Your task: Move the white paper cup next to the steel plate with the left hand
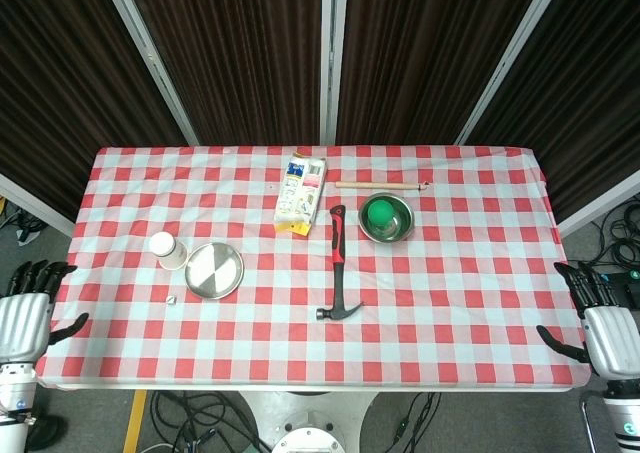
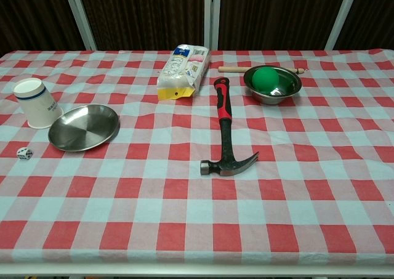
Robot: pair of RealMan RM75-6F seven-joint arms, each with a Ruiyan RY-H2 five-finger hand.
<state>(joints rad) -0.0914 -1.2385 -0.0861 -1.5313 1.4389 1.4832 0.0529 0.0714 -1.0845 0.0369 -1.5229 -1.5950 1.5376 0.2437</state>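
Our left hand (image 1: 22, 321) hung off the table's near-left corner, fingers spread and holding nothing; our right hand (image 1: 608, 335) hung likewise off the near-right corner. The cup (image 1: 166, 250) stood upside down ahead and to the right of the left hand, already just beside the plate (image 1: 214, 270), so we judged the task nearly or fully met. Any further reach risked tipping the light cup, or knocking the die (image 2: 24, 153) lying between hand and cup.
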